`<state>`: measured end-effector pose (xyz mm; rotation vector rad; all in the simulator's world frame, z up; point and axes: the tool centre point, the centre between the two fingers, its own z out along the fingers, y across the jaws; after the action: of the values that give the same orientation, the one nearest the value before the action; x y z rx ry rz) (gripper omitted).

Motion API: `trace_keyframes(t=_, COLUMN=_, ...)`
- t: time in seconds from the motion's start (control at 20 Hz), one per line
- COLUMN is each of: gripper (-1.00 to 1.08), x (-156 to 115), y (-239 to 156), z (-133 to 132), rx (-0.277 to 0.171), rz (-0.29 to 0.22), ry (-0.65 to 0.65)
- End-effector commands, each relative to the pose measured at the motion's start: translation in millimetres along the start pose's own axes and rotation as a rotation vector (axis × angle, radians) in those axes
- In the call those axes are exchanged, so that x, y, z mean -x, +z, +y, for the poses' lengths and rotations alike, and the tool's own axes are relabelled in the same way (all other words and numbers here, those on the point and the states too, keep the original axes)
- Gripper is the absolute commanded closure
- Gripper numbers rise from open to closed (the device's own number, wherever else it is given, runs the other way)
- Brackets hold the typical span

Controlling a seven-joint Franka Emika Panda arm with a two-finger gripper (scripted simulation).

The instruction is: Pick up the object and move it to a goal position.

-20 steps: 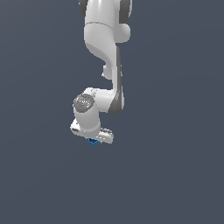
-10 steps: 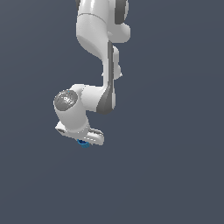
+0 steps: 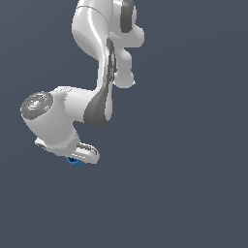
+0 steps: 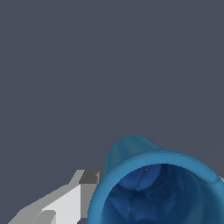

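Note:
The object [image 3: 75, 163] is a small bright blue cup that peeks out under the white hand in the exterior view. My gripper [image 3: 73, 159] is shut on it and holds it in the air, toward the exterior view's left. In the wrist view the object [image 4: 131, 151] fills the frame's corner, with its hollow, darker inside facing the camera. One grey-white finger [image 4: 61, 208] presses against its side. The other finger is almost wholly hidden behind the cup.
The white arm [image 3: 104, 58] reaches down from the top of the exterior view. Its wrist and hand [image 3: 53, 121] cover most of the fingers. Around them is only a plain dark grey-blue background. No goal marker shows.
The hand has carried the blue object toward the exterior view's left and slightly down. The wrist has turned and looks larger. The grip on the object has not changed.

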<state>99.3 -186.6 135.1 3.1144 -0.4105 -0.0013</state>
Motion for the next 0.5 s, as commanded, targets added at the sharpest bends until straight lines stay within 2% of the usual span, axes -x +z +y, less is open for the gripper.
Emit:
trace_keyframes(t=0.0, gripper=1.08, x=-10, y=-11, z=9, rx=0.000, rz=0.001, ry=-0.001)
trace_keyframes(t=0.45, gripper=1.08, x=-35, y=-37, z=31, rx=0.000, rz=0.001, ry=-0.001)
